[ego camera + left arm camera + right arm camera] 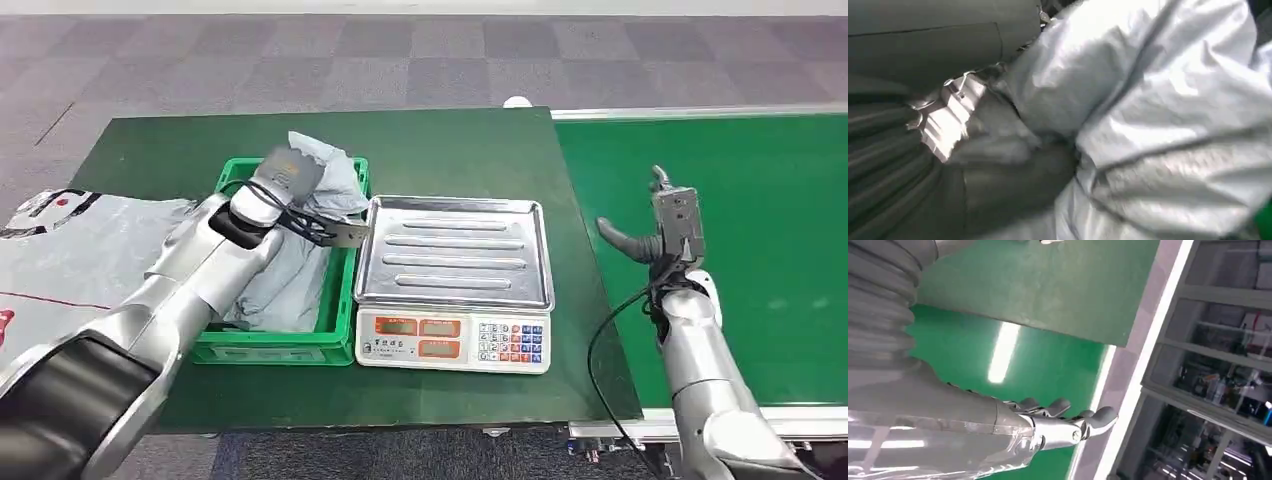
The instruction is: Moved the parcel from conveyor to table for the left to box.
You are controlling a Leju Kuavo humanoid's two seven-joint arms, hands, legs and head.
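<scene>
A crumpled grey plastic parcel rises above the far rim of the green crate on the left of the table. My left hand grips the parcel from the side, over the crate's far end. In the left wrist view the parcel is very close, with my left hand pressed into its folds. More grey bags lie lower in the crate, partly hidden by my forearm. My right hand hovers at the conveyor's near-left edge, fingers apart and holding nothing. The right wrist view shows that hand over green belt.
A weighing scale with a bare steel tray stands right beside the crate on the dark green table. The green conveyor runs along the right. Another grey bag with print lies on the table's left side.
</scene>
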